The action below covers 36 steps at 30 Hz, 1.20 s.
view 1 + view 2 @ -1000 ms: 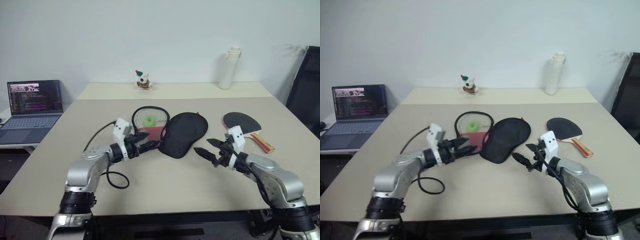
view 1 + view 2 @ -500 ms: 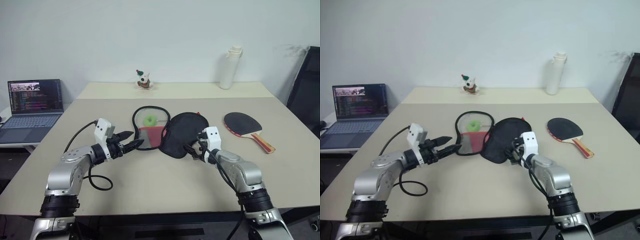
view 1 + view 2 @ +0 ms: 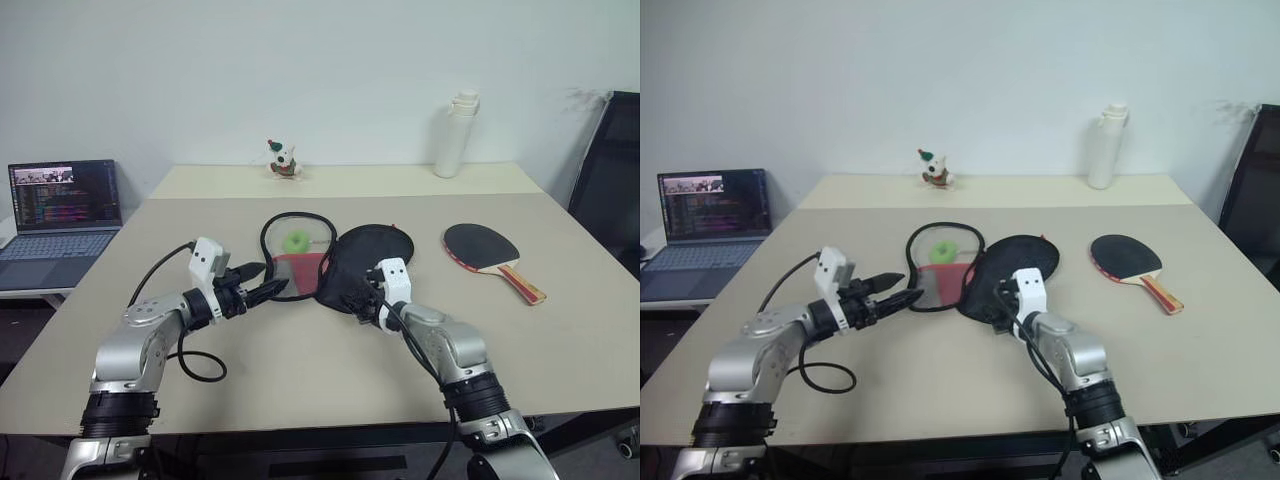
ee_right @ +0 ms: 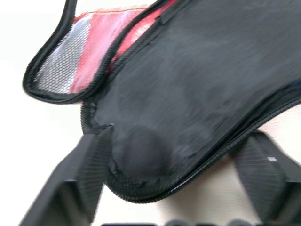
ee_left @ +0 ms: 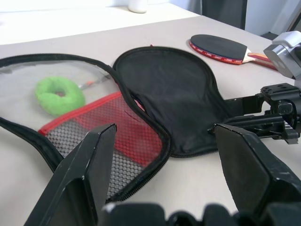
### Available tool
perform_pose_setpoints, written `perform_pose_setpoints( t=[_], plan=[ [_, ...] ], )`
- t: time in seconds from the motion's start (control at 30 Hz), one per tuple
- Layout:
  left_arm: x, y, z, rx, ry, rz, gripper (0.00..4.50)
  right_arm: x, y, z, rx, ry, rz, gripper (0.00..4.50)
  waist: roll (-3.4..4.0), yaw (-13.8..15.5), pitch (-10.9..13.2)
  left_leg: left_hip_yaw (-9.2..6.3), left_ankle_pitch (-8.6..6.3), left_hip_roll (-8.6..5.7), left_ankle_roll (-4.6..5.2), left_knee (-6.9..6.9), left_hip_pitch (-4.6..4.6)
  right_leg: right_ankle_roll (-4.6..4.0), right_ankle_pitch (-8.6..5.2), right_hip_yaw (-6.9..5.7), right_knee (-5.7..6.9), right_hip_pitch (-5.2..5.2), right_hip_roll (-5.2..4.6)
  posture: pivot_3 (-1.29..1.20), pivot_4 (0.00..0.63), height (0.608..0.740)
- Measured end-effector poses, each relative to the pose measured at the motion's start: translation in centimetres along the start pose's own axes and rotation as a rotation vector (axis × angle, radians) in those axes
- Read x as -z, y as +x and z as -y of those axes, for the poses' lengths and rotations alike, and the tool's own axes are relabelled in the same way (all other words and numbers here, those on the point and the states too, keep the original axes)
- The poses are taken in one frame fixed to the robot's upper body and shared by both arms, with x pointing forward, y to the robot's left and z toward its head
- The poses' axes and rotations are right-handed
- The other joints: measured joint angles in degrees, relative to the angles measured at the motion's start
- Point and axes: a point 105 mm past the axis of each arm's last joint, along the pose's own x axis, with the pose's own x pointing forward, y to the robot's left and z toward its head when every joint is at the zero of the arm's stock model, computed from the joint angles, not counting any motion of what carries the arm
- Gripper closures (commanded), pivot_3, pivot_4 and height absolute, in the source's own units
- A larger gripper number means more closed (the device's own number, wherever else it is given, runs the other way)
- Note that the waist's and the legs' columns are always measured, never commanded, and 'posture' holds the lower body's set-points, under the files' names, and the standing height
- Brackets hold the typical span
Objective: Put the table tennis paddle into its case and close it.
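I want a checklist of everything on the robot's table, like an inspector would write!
Surface: beige table, dry and flat.
Job's things: paddle lies apart on the right, outside the case, which is unzipped and spread open.
Clutter: green ring under the case's mesh; white bottle and small toy at the far edge.
Grippers: left gripper open, beside the case's near edge; right gripper with fingers either side of the case's black edge, not clamped.
Cables: black cable loops from the left arm.
Surroundings: laptop on the left, black chair on the right.
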Motion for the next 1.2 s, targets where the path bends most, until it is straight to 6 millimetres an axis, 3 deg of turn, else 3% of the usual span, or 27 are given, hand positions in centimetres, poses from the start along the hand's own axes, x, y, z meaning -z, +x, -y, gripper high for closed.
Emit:
perform_pose_setpoints(
  t=[0.27, 0.3, 0.4, 0.7, 1.0, 1.2],
  plan=[
    [0.4, 0.0, 1.4, 0.054, 0.02, -0.019, 0.9, -0.8, -1.3, 0.4, -0.012, 0.086, -0.011, 4.38, 0.0, 0.0, 0.0, -0.05, 0.0, 0.0, 0.0, -0.01, 0.0, 0.0, 0.0, 0.0, 0.0, 0.0, -0.03, 0.0, 0.15, 0.74],
    [0.5, 0.1, 1.6, 0.06, 0.021, -0.024, 0.9, -0.8, -1.4, 0.5, -0.011, 0.093, -0.012, 4.45, 0.0, 0.0, 0.0, -0.05, 0.0, 0.0, 0.0, -0.01, 0.0, 0.0, 0.0, 0.0, 0.0, 0.0, -0.02, 0.0, 0.15, 0.74],
    [0.8, 0.5, 2.3, 0.09, 0.03, -0.037, 0.9, -1.0, -2.3, 1.2, -0.011, 0.112, -0.032, 4.45, 0.0, 0.0, 0.0, -0.04, 0.0, -0.01, 0.0, -0.01, 0.0, 0.0, 0.0, -0.01, -0.01, 0.0, -0.02, 0.0, 0.15, 0.74],
    [1.3, 1.5, 4.0, 0.163, 0.063, -0.06, 0.9, -1.0, -5.4, 7.5, 0.097, 0.143, -0.129, 4.45, 0.0, 0.0, 0.0, 0.08, 0.0, -0.03, 0.01, -0.04, -0.01, 0.0, -0.01, 0.01, -0.04, -0.01, 0.02, 0.0, 0.15, 0.74],
    [1.2, 1.7, 4.3, 0.185, 0.086, -0.056, 0.9, -1.6, -5.5, 8.4, 0.071, 0.147, -0.152, 4.45, 0.0, -0.1, 0.0, 0.08, -0.01, 0.0, 0.01, -0.06, -0.03, 0.0, -0.02, 0.0, -0.08, -0.01, 0.08, 0.0, 0.15, 0.74],
    [1.2, 1.8, 4.4, 0.189, 0.098, -0.054, 0.9, -1.4, -5.7, 9.4, 0.114, 0.112, -0.157, 2.6, 0.0, -0.1, 0.0, 0.07, -0.01, 0.0, 0.01, -0.06, -0.03, 0.0, -0.02, 0.0, -0.08, -0.01, 0.07, 0.0, 0.15, 0.74]
  ],
)
